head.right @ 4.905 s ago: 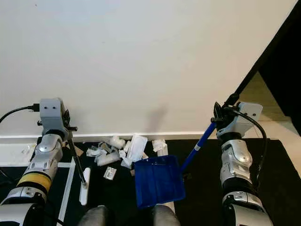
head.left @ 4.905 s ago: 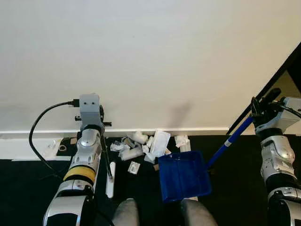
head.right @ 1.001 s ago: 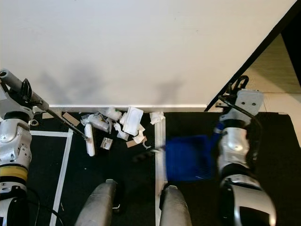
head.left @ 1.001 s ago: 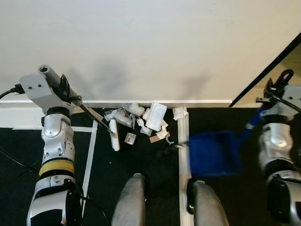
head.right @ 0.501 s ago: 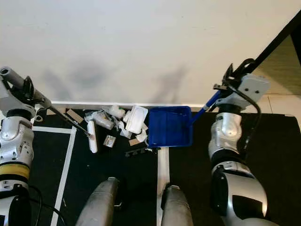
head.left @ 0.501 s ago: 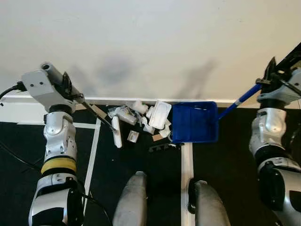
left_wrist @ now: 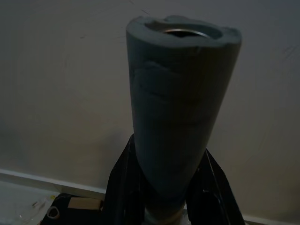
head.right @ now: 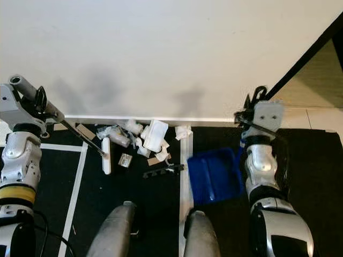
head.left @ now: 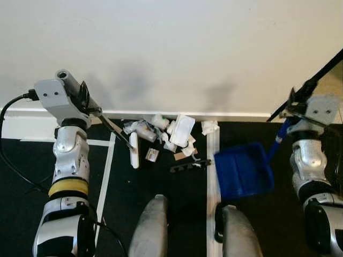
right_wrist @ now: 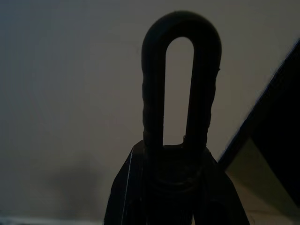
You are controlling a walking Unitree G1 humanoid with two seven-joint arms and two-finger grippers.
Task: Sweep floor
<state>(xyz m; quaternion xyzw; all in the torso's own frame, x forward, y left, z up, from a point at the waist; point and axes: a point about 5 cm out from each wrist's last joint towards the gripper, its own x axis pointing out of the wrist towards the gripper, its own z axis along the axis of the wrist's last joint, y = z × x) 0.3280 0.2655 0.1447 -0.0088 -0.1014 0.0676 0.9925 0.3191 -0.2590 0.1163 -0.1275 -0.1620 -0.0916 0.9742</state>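
Sweeping only partly done, by the look of it: a heap of white paper scraps (head.left: 166, 134) gathered against the white wall (head.left: 171, 48) on the black floor (head.left: 27, 176), none of it yet in the blue dustpan (head.left: 242, 170). Left gripper (left_wrist: 159, 197) clamped on the grey broom handle (left_wrist: 180, 108), the white broom head (head.left: 133, 150) resting at the left edge of the heap. Right gripper (right_wrist: 173, 173) clamped on the dustpan's looped black handle (right_wrist: 180, 79), the pan lying just right of the white floor tape (head.left: 211, 171), apart from the litter. Half a second earlier, the dustpan sat higher, touching the heap by the wall; now pulled back toward the robot's right foot (head.left: 234, 235), empty. Broom handle shifted a little, scraps unchanged.
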